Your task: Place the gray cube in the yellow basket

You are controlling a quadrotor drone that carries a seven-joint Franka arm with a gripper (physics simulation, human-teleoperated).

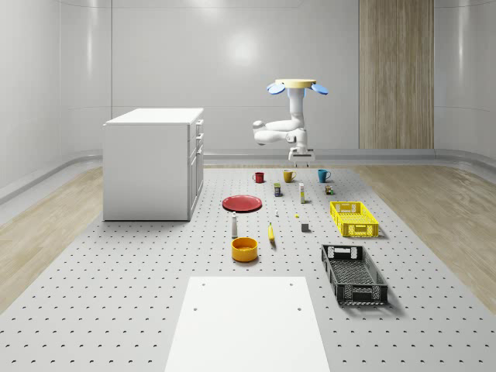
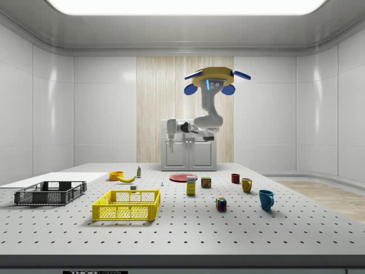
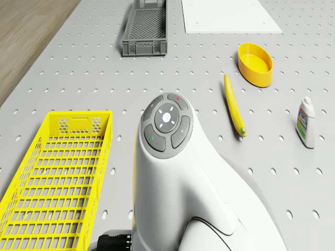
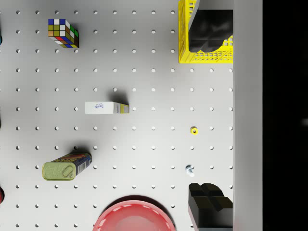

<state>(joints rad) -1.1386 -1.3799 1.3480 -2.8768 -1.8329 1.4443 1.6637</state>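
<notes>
White flat panel [image 1: 248,325] lies at the near edge of the gray perforated table [image 1: 116,294]. Beyond it, by the right edge, a black mesh crate [image 1: 354,273] sits in front of the yellow mesh basket [image 1: 354,218]. The basket's long axis runs from near edge to far edge.

The small gray cube [image 1: 305,227] stands on the table beside the basket's near end, on the side towards the table's middle, apart from it. It is too small to tell how its faces are turned. The wrist view cuts the basket off at one corner.

Farther back, the quadrotor drone [image 1: 296,85] hovers over the table's far part. Its white arm [image 1: 271,130] drops straight down, elbows out towards the whole-scene view's left, then folds back. The gripper [image 4: 209,118] points straight down, high above the table, with its dark fingers [image 4: 209,204] spread wide and holding nothing.
</notes>
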